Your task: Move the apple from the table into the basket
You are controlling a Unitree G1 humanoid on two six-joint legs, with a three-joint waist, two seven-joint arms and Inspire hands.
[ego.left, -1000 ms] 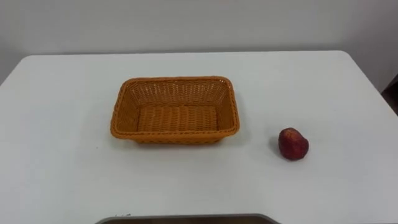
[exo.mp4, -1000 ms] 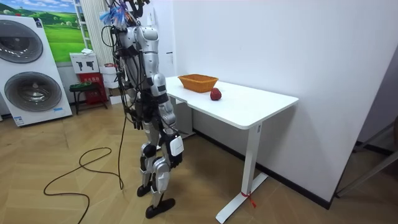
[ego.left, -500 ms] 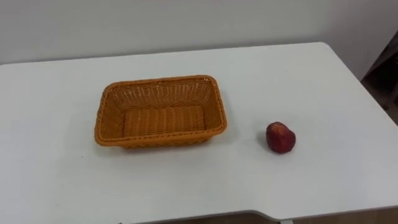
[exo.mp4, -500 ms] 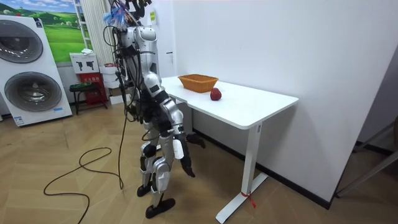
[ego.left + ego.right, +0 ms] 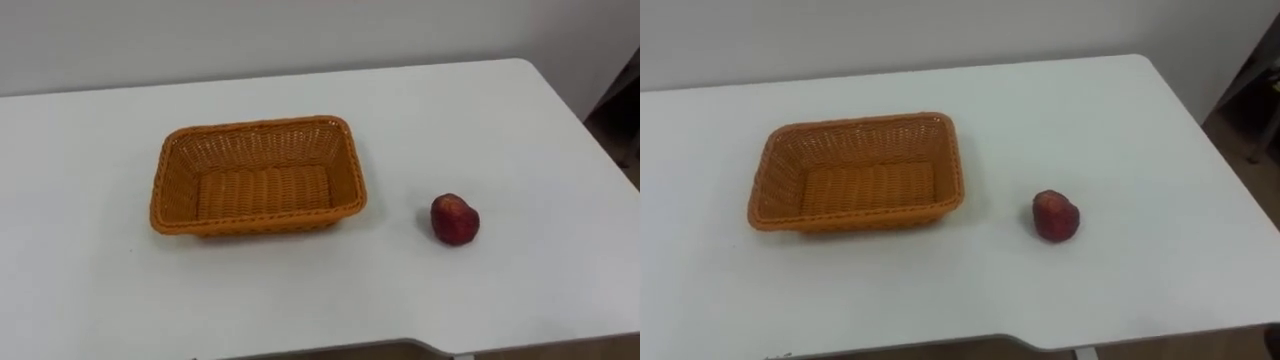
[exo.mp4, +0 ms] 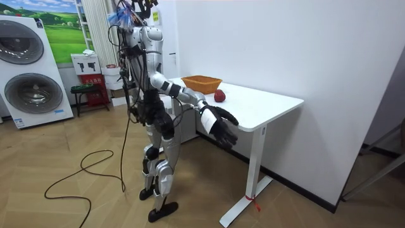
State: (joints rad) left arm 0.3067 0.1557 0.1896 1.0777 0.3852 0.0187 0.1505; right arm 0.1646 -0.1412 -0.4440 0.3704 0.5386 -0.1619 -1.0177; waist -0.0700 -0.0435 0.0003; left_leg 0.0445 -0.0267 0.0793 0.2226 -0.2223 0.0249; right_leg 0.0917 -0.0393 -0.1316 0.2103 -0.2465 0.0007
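Where the head camera looks down on the white table (image 5: 520,130), the following applies:

1. Task item. The apple (image 5: 455,220) rests on the tabletop, to the rt of the wicker basket (image 5: 256,124). It is dark red, w/ its dimpled end facing up. Nothing touches it.
2. Apple vs. basket. The two are apart, w/ a strip of bare tabletop between them. The apple sits approx. level w/ the basket's front wall, between the basket and the table's rt edge.
3. Basket. Orange-brown, rectangular, woven. Its long sides run left to rt across the view. It stands flat on the table near the centre, and its inner floor is in full sight.

Room view:

4. Stance. The robot stands upright on the wood floor (image 6: 76,196) at the table's long side, at the room view's left.
5. Rt arm. It is held out forward, toward the room view's right.
6. Rt hand (image 6: 220,125). It hangs at the table's near edge, at approx. tabletop height or just under. The fingers are spread wide and fairly straight, and they hold nothing. Whether the hand touches the table edge cannot be told from this angle.
7. Hand vs. apple. The hand is near the apple but clear of it.
8. Surroundings. A washing machine (image 6: 28,69) stands at the room view's left, w/ a small stool (image 6: 82,92) beside it.
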